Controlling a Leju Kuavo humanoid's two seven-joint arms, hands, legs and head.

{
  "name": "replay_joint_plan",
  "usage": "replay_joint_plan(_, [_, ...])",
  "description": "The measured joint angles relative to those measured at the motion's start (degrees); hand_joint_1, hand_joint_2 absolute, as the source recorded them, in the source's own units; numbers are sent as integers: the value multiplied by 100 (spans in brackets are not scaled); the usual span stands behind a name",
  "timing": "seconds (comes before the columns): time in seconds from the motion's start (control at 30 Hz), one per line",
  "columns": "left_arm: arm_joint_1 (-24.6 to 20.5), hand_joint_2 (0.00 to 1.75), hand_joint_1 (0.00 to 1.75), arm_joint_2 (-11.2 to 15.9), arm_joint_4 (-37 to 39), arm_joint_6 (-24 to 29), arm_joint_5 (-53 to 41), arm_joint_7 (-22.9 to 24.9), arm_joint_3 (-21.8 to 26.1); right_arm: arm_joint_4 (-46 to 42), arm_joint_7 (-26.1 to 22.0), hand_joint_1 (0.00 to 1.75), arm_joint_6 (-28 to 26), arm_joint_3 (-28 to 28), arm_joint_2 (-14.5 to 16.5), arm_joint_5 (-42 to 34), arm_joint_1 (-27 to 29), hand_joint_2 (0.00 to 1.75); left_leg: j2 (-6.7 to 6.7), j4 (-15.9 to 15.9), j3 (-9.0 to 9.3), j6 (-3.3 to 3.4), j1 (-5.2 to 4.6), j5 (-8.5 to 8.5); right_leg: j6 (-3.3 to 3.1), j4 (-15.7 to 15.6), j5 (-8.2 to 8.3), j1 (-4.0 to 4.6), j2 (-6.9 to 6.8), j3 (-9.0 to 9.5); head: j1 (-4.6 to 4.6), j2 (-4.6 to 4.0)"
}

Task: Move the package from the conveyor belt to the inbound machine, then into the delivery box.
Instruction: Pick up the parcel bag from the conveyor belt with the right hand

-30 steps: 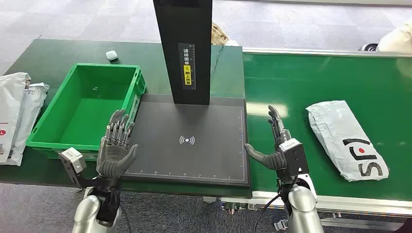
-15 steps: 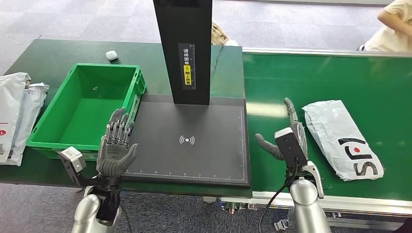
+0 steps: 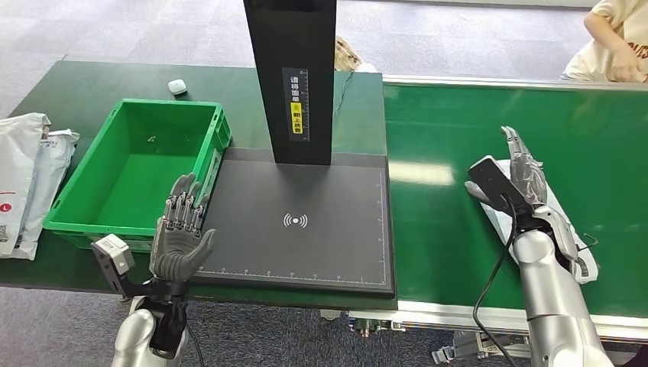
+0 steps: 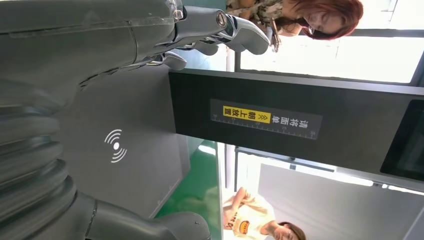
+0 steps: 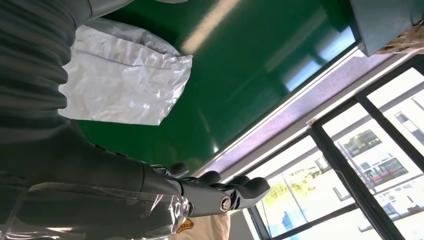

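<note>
The white plastic package (image 3: 497,218) lies on the green conveyor belt (image 3: 443,191), mostly covered by my right arm; the right wrist view shows its crinkled end (image 5: 125,75). My right hand (image 3: 520,172) hovers over the package with fingers stretched out and holds nothing; whether it touches the bag I cannot tell. The inbound machine is a black plate (image 3: 306,222) with a tall black pillar (image 3: 294,76). My left hand (image 3: 181,229) is raised, fingers apart and empty, at the plate's front left corner, beside the green delivery box (image 3: 145,168).
Several white packages (image 3: 23,176) lie on the table left of the box. A small white object (image 3: 177,87) sits behind the box. A person (image 3: 611,46) is at the belt's far right corner.
My right hand has swung right and away from me, from beside the plate's edge to over the package, now covering most of it. The left hand has stayed put.
</note>
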Motion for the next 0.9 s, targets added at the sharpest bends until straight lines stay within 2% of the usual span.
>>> replay_joint_plan(0.3, [17, 175, 0, 1, -3, -1, 0, 0, 2, 219, 26, 0, -1, 33, -139, 24, -56, 175, 1, -1, 0, 0, 1, 1, 0, 0, 0, 1, 0, 1, 1, 0])
replay_joint_plan(0.53, [53, 175, 0, 13, -66, -1, 4, 4, 4, 431, 303, 0, 45, 184, -372, -18, -229, 175, 1, 0, -1, 1, 0, 1, 1, 0, 0, -4, 0, 0, 1, 0])
replay_joint_plan(0.63, [88, 175, 0, 24, -115, -1, 39, 48, 4, 892, 715, 0, 122, 208, -530, -149, -455, 175, -1, 1, 0, 2, 0, 1, 1, -1, 0, -4, -5, 0, 1, 0])
replay_joint_plan(0.77, [97, 175, 0, 39, -130, -31, 68, 137, 2, 1879, 1498, 0, 723, 208, -779, -297, -674, 175, -7, 2, -1, 3, 0, 0, 2, -3, 0, -4, -12, 1, 1, 0])
replay_joint_plan(0.9, [65, 175, 0, 46, -100, -60, 71, 154, -6, 2661, 1862, 0, 967, 210, -971, -315, -680, 175, -10, 2, -4, 4, 0, -1, 1, -4, 0, -4, -13, 0, 0, 0])
